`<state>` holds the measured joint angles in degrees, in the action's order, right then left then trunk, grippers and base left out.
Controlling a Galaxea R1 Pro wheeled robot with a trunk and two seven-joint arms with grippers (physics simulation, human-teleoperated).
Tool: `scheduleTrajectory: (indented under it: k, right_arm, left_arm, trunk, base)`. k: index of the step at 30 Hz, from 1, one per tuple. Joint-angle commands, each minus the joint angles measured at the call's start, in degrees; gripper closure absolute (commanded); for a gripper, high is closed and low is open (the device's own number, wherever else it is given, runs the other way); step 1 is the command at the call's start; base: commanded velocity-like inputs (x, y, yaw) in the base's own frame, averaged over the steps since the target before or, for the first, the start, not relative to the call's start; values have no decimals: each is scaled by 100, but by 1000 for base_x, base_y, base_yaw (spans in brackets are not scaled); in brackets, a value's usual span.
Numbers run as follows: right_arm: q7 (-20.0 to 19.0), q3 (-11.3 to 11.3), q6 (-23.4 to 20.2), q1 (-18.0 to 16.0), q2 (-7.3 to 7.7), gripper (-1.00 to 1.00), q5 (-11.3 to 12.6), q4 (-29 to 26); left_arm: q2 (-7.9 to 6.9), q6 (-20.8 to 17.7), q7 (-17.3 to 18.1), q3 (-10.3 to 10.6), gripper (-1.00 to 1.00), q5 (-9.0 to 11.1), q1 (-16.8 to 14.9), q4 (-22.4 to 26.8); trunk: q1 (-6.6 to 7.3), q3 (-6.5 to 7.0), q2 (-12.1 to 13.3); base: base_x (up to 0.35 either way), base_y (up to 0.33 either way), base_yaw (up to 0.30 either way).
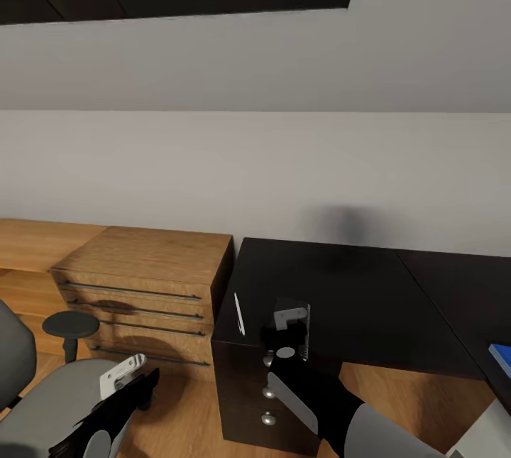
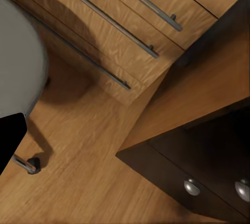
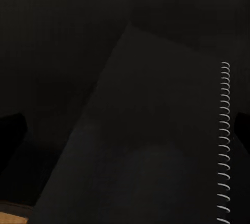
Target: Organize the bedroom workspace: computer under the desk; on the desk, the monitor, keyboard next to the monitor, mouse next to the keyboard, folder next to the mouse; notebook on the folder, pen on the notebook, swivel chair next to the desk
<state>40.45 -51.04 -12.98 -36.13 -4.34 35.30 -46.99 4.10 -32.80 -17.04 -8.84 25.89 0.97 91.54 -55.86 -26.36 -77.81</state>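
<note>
Hovering over the near edge of the black counter [image 1: 369, 295], the right hand [image 1: 291, 334] sits just above the notebook [image 3: 151, 146], whose dark cover lies flat on the glossy top. In the right wrist view the white spiral binding [image 3: 224, 140] runs along one edge of that cover, and the two fingers show only as dark tips at either side of the frame, spread apart with nothing between them, so this hand reads as released. The pen [image 1: 239, 313] lies on the counter near its left end, just beside the right hand but apart from it. A corner of the blue folder [image 1: 502, 358] shows on the counter at the far right edge of the head view. Below the top, the black drawers [image 1: 266, 394] with round silver knobs face the robot. The left hand [image 1: 135, 373] hangs low over the grey chair [image 1: 57, 401], beside its armrest [image 1: 69, 325]; I cannot tell whether it is released or clenched. Left of the counter stands the wooden dresser [image 1: 142, 280] on the plank floor [image 2: 78, 182].
</note>
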Motion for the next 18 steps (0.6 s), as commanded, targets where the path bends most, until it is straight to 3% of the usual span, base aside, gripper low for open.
scheduleTrajectory:
  k: [1,11,18]
  right_arm:
    - [44,-22,-16,-9,6,-100,21,-24]
    - [152,-12,17,-9,23,-100,21,-53]
    - [174,11,31,-13,63,-100,-15,-26]
  left_arm:
    - [3,-18,-40,28,-100,59,1,6]
    - [3,-16,-29,116,-100,49,1,-11]
    - [3,-12,-34,279,-100,35,0,-13]
  trunk:
    - [0,-5,-4]
    - [0,-5,-4]
    - [0,-5,-4]
  base:
    - [8,0,0]
    - [160,0,0]
    - [56,0,0]
